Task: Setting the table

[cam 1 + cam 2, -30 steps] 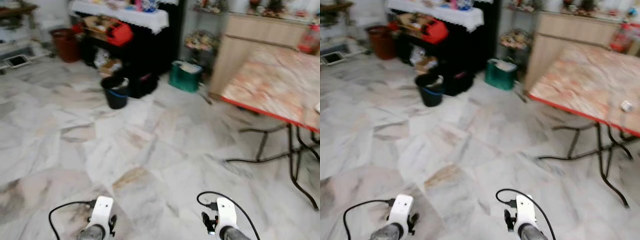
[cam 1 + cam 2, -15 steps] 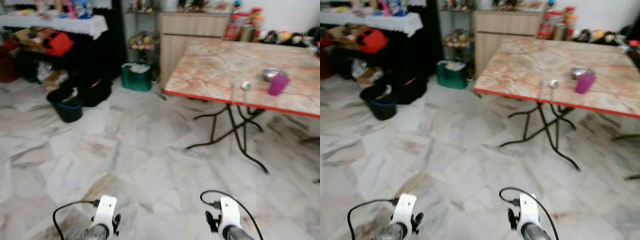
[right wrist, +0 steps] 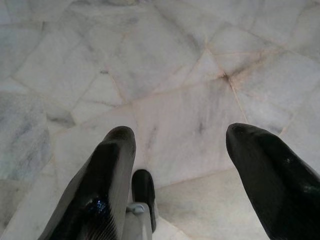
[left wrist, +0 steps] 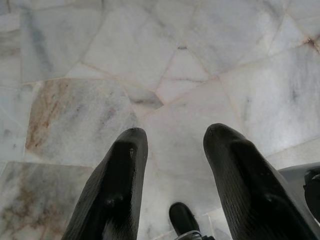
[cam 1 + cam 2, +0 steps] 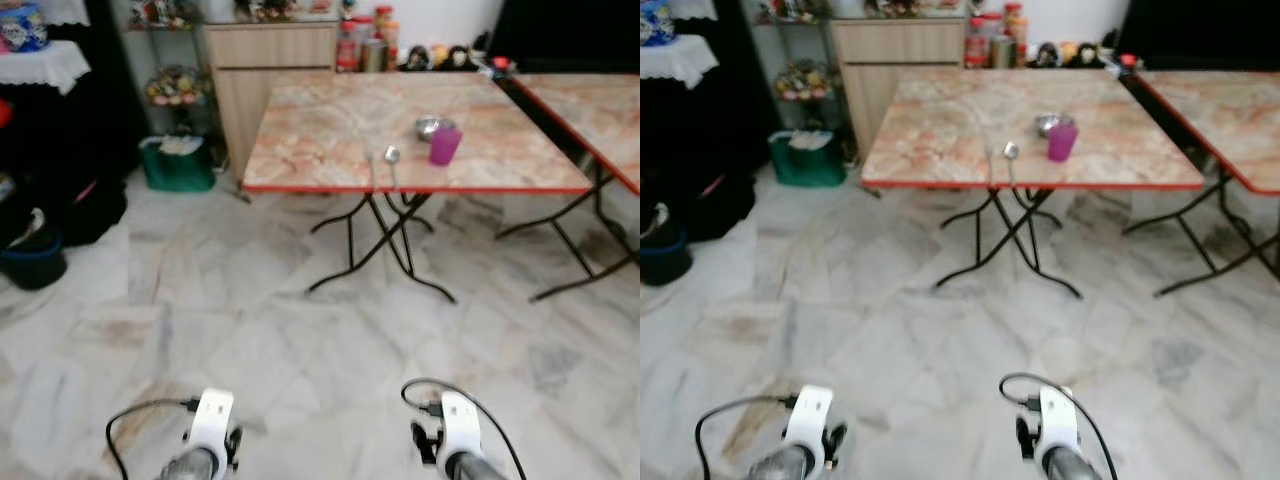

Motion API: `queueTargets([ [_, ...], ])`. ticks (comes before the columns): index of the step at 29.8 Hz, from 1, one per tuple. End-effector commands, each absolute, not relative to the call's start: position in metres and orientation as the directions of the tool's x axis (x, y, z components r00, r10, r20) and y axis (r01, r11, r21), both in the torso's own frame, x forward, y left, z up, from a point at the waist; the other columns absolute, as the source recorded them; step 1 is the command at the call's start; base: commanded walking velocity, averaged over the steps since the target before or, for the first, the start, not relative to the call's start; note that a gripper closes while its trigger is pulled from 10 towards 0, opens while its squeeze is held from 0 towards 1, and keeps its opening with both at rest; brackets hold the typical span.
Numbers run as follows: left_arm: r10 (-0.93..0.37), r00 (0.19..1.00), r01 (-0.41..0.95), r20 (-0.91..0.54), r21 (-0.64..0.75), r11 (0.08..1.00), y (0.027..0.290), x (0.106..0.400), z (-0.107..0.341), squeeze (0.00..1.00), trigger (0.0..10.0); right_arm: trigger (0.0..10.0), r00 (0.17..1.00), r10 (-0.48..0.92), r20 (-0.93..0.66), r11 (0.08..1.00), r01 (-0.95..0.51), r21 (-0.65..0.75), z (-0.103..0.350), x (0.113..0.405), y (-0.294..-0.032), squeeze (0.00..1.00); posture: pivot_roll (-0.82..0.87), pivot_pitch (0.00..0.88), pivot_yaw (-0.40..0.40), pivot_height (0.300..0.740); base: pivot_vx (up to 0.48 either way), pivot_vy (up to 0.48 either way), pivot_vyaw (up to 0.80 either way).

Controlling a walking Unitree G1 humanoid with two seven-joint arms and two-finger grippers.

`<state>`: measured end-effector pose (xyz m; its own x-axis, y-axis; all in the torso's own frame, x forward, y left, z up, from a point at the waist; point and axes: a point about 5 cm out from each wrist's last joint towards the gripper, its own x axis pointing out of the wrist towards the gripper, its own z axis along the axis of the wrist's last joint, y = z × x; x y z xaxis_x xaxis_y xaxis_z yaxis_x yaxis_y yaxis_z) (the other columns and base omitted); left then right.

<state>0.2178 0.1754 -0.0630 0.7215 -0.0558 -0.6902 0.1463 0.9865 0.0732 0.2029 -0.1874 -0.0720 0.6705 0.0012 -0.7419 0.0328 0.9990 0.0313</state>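
Left eye view: both arms hang low at the near edge, wrists pointing down toward the marble floor (image 5: pixel 250 330). The left arm (image 5: pixel 205 445) sits near left and the right arm (image 5: pixel 452 448) near right, each with a black cable looping from its white wrist housing. Far ahead stands a folding table (image 5: pixel 320 140) with a marbled top, red edge and crossed black legs. On its right part rest a purple cup (image 5: pixel 445 146), a small metal bowl (image 5: pixel 430 127) just behind it, and a spoon (image 5: pixel 392 156) to the cup's left, near the table's front edge. A second table (image 5: pixel 590 105) stands to the right. A wooden cabinet (image 5: pixel 265 60) is at the far wall, a green bin (image 5: pixel 177 165) to its left.

Right eye view: same layout; a dark bucket (image 5: pixel 660 255) sits at far left.

Left wrist view: the left gripper (image 4: pixel 172 145) points down at the floor tiles, its two black fingers (image 4: pixel 122 175) apart, nothing between them.

Right wrist view: the right gripper (image 3: pixel 180 145) also faces the floor, fingers (image 3: pixel 262 165) spread wide, holding nothing.
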Motion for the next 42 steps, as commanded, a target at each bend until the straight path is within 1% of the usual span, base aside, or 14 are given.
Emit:
queueTargets([
  [1, -0.051, 0.716, 0.144, -0.696, 0.076, 0.987, 0.177, 0.217, -0.064, 0.00, 10.0, 10.0, 0.683, -0.005, -0.730, 0.998, 0.044, 0.034, -0.070, 0.207, -0.188, 0.00, -0.08, 0.000, 0.009, 0.740, 0.000, -0.274, 0.00],
  [10, -0.055, 0.716, 0.147, -0.695, 0.074, 0.986, 0.176, 0.217, -0.064, 0.00, 10.0, 10.0, 0.680, -0.007, -0.733, 0.998, 0.047, 0.034, -0.070, 0.205, -0.188, 0.00, -0.08, 0.000, 0.011, 0.740, 0.000, -0.271, 0.00],
  [29, -0.058, 0.717, 0.137, -0.695, 0.059, 0.989, 0.172, 0.215, -0.065, 0.00, 10.0, 10.0, 0.679, -0.010, -0.734, 0.999, 0.039, 0.023, -0.070, 0.206, -0.192, 0.00, -0.08, 0.000, -0.012, 0.740, 0.000, -0.270, 0.00],
  [35, -0.040, 0.739, 0.110, -0.673, 0.061, 0.992, 0.174, 0.222, -0.060, 0.00, 10.0, 10.0, 0.676, -0.013, -0.737, 0.999, 0.045, 0.024, -0.070, 0.206, -0.193, 0.00, -0.07, 0.000, -0.017, 0.740, 0.000, 0.000, -0.68],
  [42, -0.031, 0.744, 0.075, -0.667, 0.037, 0.997, 0.175, 0.226, -0.058, 0.00, 10.0, 10.0, 0.683, -0.007, -0.731, 0.999, 0.030, 0.018, -0.069, 0.208, -0.191, 0.00, -0.07, 0.000, -0.015, 0.740, 0.000, 0.000, 0.00],
])
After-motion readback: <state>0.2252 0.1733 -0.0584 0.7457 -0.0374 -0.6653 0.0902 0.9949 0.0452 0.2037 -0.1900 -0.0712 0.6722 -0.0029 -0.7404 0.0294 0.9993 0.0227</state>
